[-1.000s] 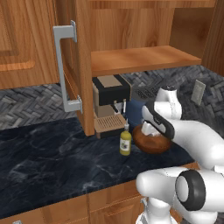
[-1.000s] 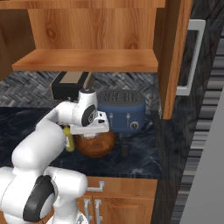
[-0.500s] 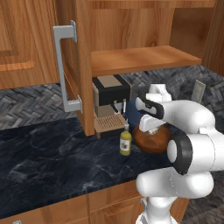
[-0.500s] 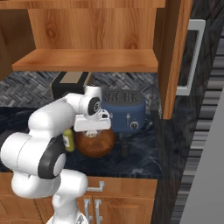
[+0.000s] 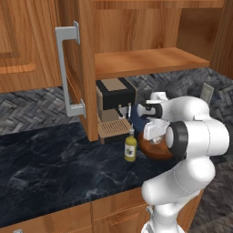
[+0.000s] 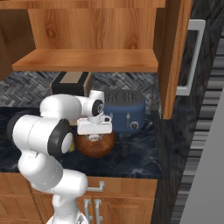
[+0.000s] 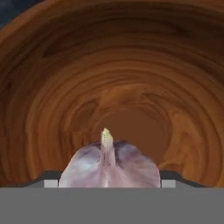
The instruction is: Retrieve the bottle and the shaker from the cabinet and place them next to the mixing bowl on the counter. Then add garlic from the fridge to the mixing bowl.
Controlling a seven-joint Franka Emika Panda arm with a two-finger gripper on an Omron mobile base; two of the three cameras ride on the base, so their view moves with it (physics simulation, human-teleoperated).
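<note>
The mixing bowl (image 7: 52,87) is brown wood with darker ringed grain, and the garlic (image 7: 109,166) is pale mauve-white with a yellowish tip. The tabletop (image 5: 50,173) is dark blue-black marble with pale veins; the bottle (image 5: 130,146) is olive-yellow, the toaster (image 6: 127,114) blue.

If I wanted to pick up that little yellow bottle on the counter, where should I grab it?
Around the body of the bottle, from the open counter side in front. It stands upright with a narrow neck on top, while the coffee machine stands behind it and the mixing bowl sits close on one side.
</note>
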